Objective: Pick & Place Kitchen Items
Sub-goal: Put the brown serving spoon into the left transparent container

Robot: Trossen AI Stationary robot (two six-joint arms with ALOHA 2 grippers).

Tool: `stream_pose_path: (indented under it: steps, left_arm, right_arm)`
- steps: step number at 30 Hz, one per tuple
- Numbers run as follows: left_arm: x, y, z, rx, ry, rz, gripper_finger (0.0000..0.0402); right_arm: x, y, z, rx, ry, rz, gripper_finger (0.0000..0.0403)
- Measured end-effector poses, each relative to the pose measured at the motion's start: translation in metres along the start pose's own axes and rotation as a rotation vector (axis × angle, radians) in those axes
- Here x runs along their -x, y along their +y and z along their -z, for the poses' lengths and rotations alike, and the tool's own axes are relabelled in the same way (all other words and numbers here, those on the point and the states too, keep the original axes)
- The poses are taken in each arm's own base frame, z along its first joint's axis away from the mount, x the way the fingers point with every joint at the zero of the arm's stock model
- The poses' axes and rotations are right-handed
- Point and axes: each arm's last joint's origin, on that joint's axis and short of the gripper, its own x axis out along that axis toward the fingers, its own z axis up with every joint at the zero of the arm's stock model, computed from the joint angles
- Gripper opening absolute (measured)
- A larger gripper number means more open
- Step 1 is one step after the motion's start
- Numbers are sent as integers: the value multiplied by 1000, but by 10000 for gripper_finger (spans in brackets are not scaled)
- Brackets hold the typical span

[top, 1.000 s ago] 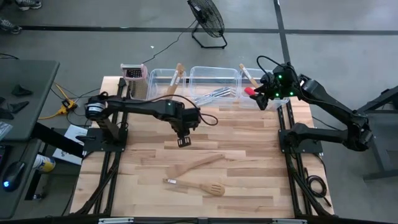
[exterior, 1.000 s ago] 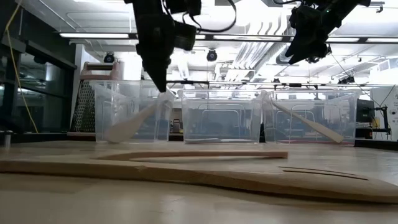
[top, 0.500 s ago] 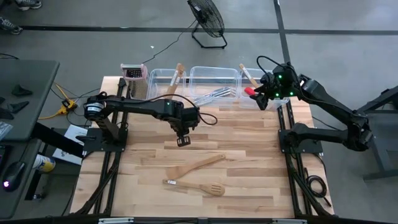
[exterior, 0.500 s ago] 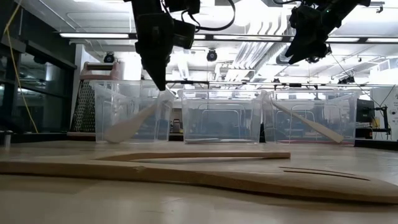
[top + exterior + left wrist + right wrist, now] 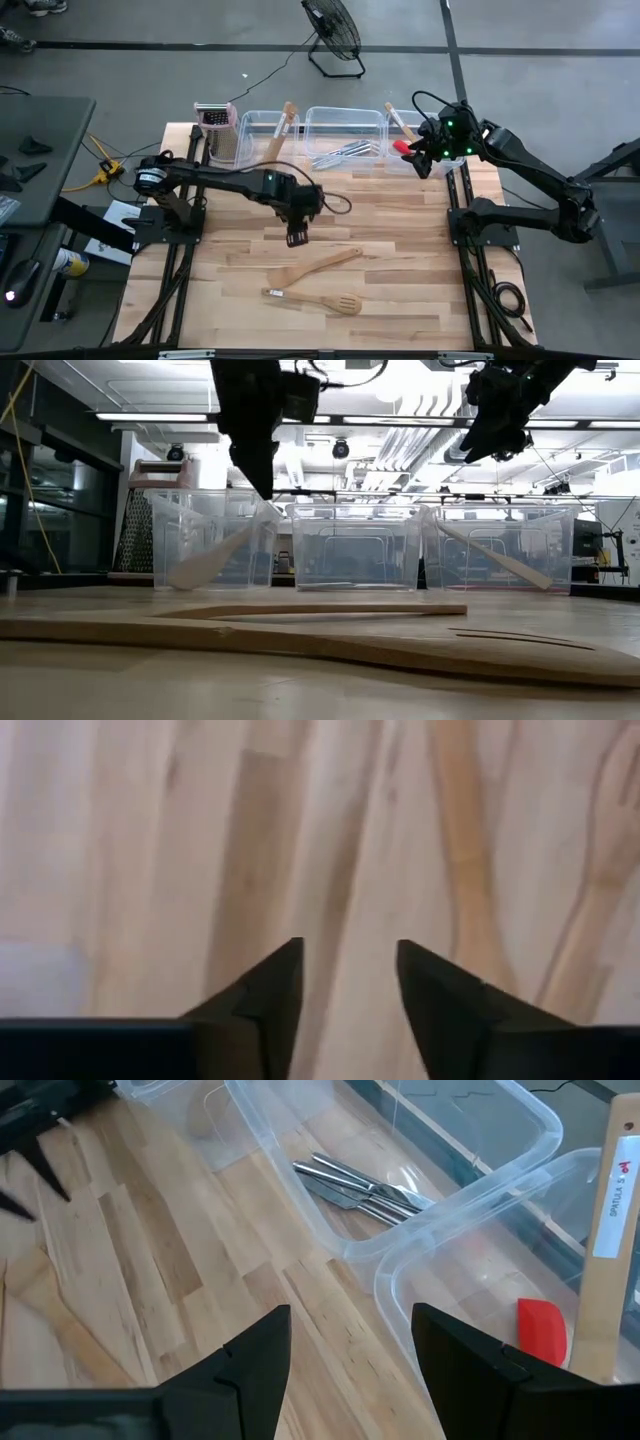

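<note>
Landmark: middle tub (image 5: 345,135) of three clear tubs along the far edge of the bench (image 5: 400,260).

Left gripper (image 5: 297,237) hangs above bare bench, on the near side of the middle tub and slightly toward the grater (image 5: 215,130). Fingers (image 5: 265,995) parted, a gap between them, nothing grasped; wood grain shows through the gap.

Two wooden utensils lie on the bench nearer the front than the left gripper: a wooden spatula (image 5: 312,266) angled across the boards, and just beside it a slotted wooden spoon (image 5: 315,299).

Right gripper (image 5: 417,158) hovers over the right tub (image 5: 440,150), beside the middle tub. Fingers (image 5: 245,1370) released and apart, empty.

Contents: metal cutlery (image 5: 362,1188) lies inside the middle tub. Red spatula (image 5: 541,1330) sits in the right tub, with a wooden handle (image 5: 397,122) leaning against its wall. Left tub (image 5: 262,128) holds a wooden spoon (image 5: 281,127) leaning up over its rim.
</note>
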Motion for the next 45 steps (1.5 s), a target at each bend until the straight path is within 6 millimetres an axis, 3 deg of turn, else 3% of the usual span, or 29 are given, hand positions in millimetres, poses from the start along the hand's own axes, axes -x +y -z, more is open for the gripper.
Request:
stream_pose_path:
  steps: [7,18,24,29,39,45]
  left_arm:
    - [-11,-36,6,27,5,10,209]
    - [-34,-82,24,40,21,-50,223]
    - [-57,-101,26,106,19,-34,223]
    - [-72,-112,29,146,25,-14,223]
    - [-93,-109,32,154,46,-79,224]
    - [-106,-113,29,125,39,-50,262]
  right_arm:
    - [0,0,2,-22,25,0,200]
    - [0,0,7,-36,68,4,200]
    - [0,0,6,-35,64,8,200]
    - [0,0,7,-34,69,8,200]
    - [0,1,7,-16,69,1,200]
    - [0,1,7,-2,75,0,200]
